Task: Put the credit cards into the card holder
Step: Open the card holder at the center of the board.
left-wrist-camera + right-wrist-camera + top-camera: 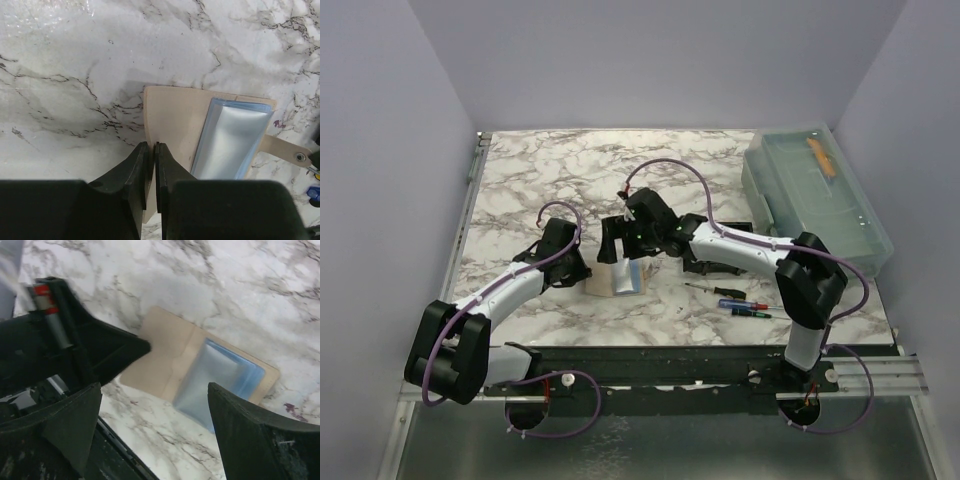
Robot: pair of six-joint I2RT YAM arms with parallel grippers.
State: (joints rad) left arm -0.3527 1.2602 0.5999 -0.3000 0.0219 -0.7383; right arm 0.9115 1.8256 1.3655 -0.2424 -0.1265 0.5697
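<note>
A flat tan sleeve with a snap strap lies on the marble; it looks like the card holder. A black tray shows partly behind the right arm. A light blue card rests on its right half; I cannot tell if it is tucked into a pocket. My left gripper is shut on the sleeve's near left edge. My right gripper is open and empty just above the sleeve and blue card. From the top view both grippers, left and right, meet over the sleeve.
Small screwdrivers lie right of the sleeve near the front edge. A large translucent lidded bin with an orange item inside stands at the back right. The right arm's forearm stretches across above the screwdrivers.
</note>
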